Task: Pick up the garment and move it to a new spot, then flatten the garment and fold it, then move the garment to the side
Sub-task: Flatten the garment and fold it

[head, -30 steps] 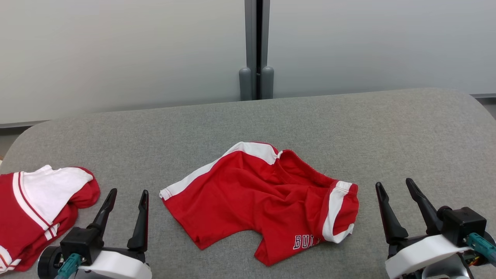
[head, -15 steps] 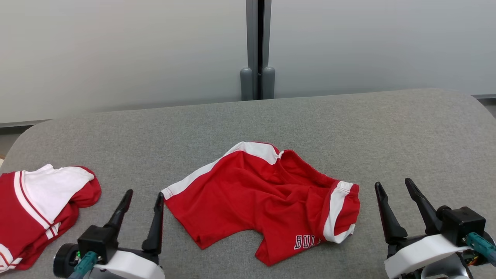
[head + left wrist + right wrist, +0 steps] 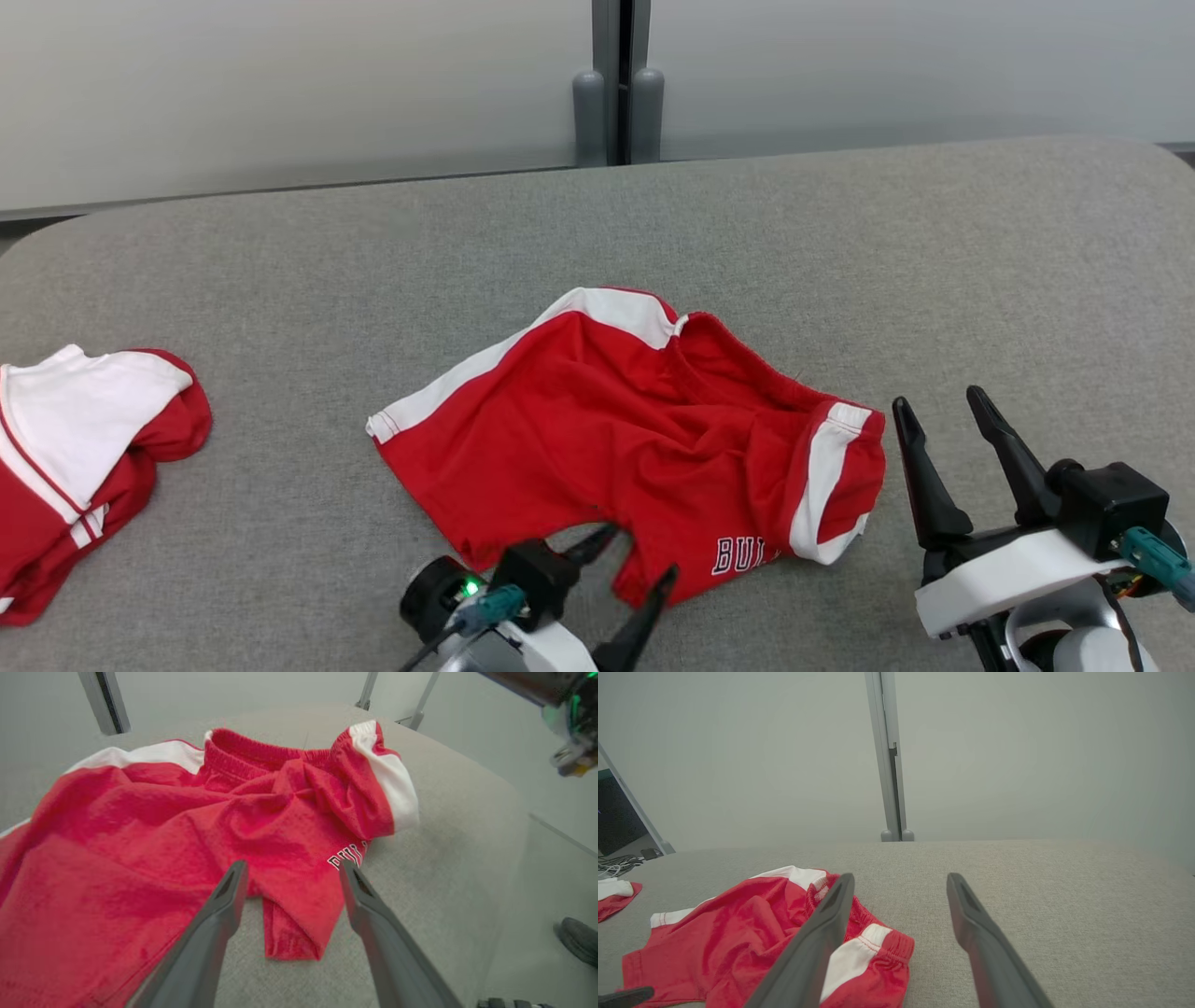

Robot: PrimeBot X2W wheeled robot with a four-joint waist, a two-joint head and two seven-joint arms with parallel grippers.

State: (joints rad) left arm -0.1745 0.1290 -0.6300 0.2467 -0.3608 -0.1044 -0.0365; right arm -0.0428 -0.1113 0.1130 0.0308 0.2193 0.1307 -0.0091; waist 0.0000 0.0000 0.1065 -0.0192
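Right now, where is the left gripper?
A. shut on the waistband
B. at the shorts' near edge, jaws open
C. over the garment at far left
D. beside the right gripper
B: the left gripper stands open at the near edge of the shorts, holding nothing.

Grey fabric table [image 3: 280, 243] before pale wall panels [image 3: 280, 84]

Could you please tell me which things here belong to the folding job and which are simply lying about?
In the job:
red shorts, crumpled mid-way along the grey table
left gripper, open at their near hem
right gripper, open beside them

Lying about:
second red-and-white garment, at the far left
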